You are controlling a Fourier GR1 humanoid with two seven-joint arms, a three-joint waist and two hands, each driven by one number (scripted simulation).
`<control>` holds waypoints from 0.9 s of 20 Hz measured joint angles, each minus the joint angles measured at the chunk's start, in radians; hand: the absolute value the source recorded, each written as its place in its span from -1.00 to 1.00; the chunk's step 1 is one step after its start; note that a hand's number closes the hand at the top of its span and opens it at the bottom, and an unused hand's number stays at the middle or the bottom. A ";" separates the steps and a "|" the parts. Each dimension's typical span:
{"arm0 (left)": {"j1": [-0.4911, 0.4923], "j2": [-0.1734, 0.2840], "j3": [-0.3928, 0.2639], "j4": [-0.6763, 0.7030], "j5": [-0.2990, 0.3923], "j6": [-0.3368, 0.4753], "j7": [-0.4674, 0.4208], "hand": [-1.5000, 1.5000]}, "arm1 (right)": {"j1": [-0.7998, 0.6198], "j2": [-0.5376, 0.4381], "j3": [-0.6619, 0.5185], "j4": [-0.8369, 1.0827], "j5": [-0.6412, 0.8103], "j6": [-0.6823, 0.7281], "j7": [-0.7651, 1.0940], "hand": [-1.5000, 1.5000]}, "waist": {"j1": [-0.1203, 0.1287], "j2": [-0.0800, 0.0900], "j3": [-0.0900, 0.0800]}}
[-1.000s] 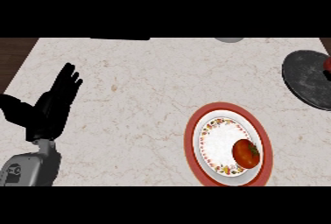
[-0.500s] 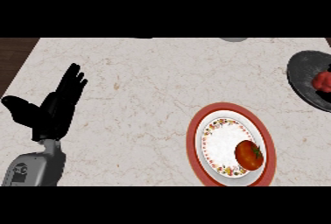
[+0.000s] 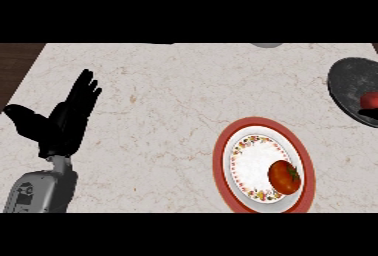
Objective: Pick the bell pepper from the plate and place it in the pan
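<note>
the left hand (image 3: 63,122) is resting open at the bench's (image 3: 170,85) left edge, fingers straight, holding nothing. a tomato is lying on the red-rimmed plate (image 3: 224,176) at near right, while the pan (image 3: 348,85) is sitting at far right.

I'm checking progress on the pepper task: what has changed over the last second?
Little: the dark round pan sits nearer the right edge, and a red thing now shows in it. The red tomato stays on the red-rimmed patterned plate. The black left hand stays open, holding nothing.
</note>
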 measured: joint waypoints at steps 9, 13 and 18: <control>0.027 0.006 0.018 0.006 0.005 -0.006 -0.024 0.00 | 0.034 -0.141 -0.211 0.049 -0.224 0.240 -0.097 -1.00 | -0.026 -0.006 0.000; 0.041 0.012 0.035 0.017 0.011 -0.010 -0.039 0.00 | 0.099 -0.210 -0.275 0.070 -0.297 0.394 -0.160 -1.00 | -0.038 -0.009 0.000; 0.045 0.020 0.046 0.021 0.020 -0.019 -0.040 0.00 | 0.176 -0.283 -0.313 0.078 -0.346 0.567 -0.198 -1.00 | -0.042 -0.011 0.001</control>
